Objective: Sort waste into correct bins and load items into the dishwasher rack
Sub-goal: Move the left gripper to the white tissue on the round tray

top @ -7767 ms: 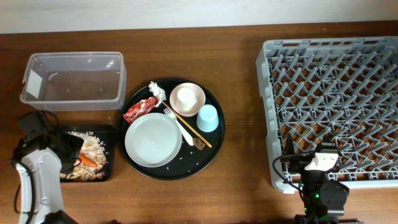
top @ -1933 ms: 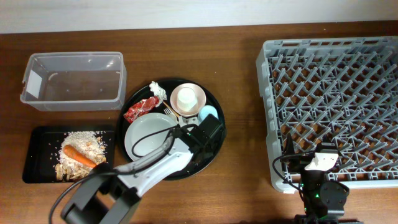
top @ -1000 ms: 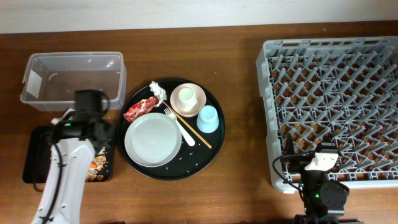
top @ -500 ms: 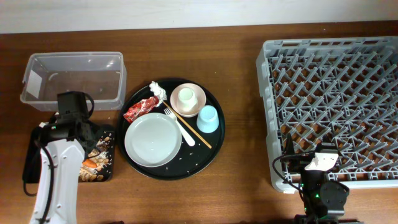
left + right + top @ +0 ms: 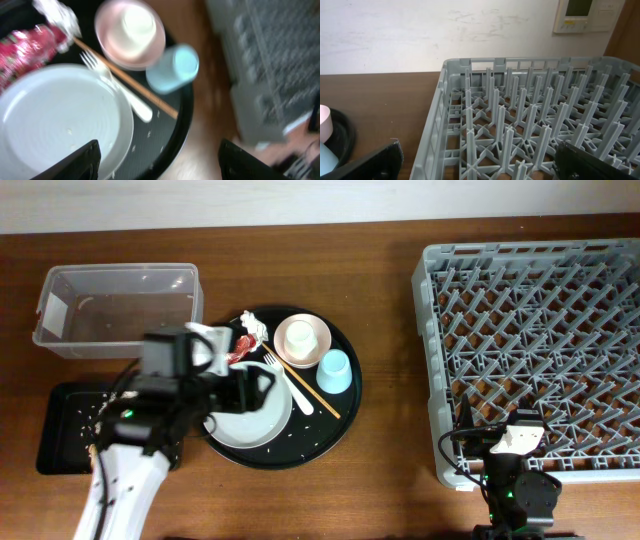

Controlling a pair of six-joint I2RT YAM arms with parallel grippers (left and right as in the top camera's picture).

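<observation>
My left gripper (image 5: 262, 386) (image 5: 159, 148) is open and empty, high over the pale grey plate (image 5: 252, 424) (image 5: 55, 120) on the round black tray (image 5: 300, 452). Beside it lie the white fork (image 5: 116, 84) and the chopsticks (image 5: 150, 96). Beyond are the cream-pink bowl (image 5: 301, 337) (image 5: 131, 32), the light blue cup (image 5: 333, 370) (image 5: 175, 67), the red wrapper (image 5: 25, 50) and the white tissue (image 5: 252, 325) (image 5: 57, 15). My right gripper (image 5: 510, 480) (image 5: 480, 167) is open and empty at the front edge of the grey dishwasher rack (image 5: 535, 350) (image 5: 520, 125).
The clear tub (image 5: 118, 308) stands at the back left. The shallow black tray bin (image 5: 62, 430) lies in front of it with a few rice specks showing. My left arm hides its right part, the rest of the scraps and the carrot.
My left arm has swung right from over the black tray bin to over the plate on the round tray. The right arm has not moved.
</observation>
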